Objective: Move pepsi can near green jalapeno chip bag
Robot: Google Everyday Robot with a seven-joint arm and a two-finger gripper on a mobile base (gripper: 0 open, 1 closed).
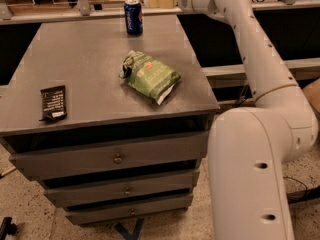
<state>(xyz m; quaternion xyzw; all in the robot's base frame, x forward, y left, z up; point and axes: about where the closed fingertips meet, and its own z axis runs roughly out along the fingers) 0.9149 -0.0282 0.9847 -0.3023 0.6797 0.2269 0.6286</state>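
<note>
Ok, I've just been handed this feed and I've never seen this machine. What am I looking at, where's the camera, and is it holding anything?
The big white shape on the right is the robot's single arm, reaching over a grey drawer cabinet. There is only one camera view. It looks down on the cabinet top, seemingly from beside the robot's body, but its exact mounting isn't known. The tan piece at the arm's end is the gripper, at the far edge, just right of the upright blue soda can. The can stands on the cabinet, so nothing looks held. A crumpled green chip bag lies mid-top, and a flat black wrapper lies near the left front edge.
</note>
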